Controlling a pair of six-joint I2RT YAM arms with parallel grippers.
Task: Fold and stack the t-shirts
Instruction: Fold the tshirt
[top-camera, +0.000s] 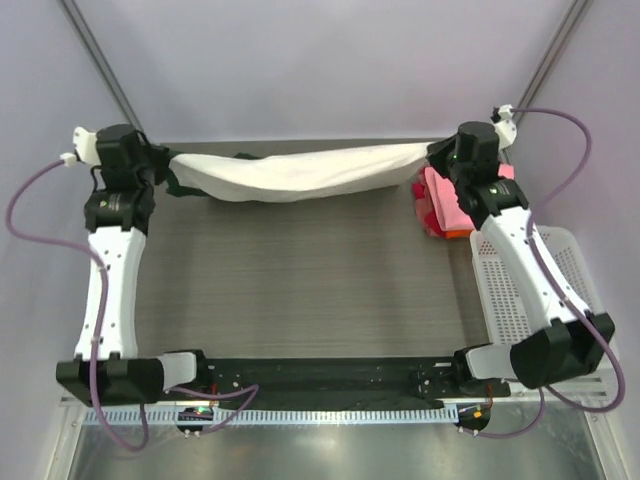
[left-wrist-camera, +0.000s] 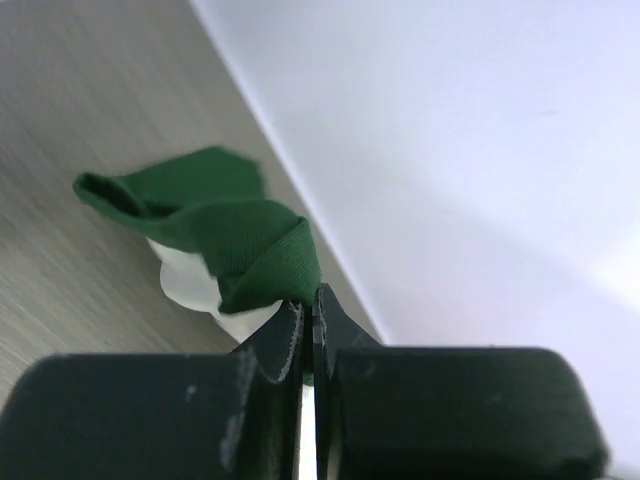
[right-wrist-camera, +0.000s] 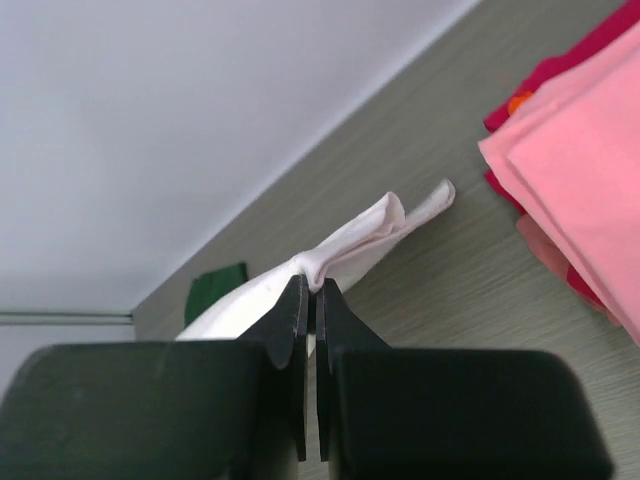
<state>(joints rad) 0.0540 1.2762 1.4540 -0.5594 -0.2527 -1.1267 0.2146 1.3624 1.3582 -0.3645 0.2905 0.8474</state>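
Note:
The cream-white t-shirt (top-camera: 300, 172) with dark green sleeves hangs stretched between my two grippers along the table's far edge, sagging in the middle. My left gripper (top-camera: 163, 163) is shut on its green-sleeved end (left-wrist-camera: 240, 235). My right gripper (top-camera: 437, 152) is shut on its cream end (right-wrist-camera: 365, 240). In the wrist views the left gripper (left-wrist-camera: 308, 300) and the right gripper (right-wrist-camera: 311, 290) each pinch cloth at the fingertips. A folded stack of pink, red and orange t-shirts (top-camera: 440, 205) lies on the table at the far right, under my right arm, also in the right wrist view (right-wrist-camera: 575, 160).
A white plastic mesh basket (top-camera: 520, 290) stands at the right edge of the grey table (top-camera: 300, 280), partly covered by my right arm. A pale wall runs right behind the table's far edge.

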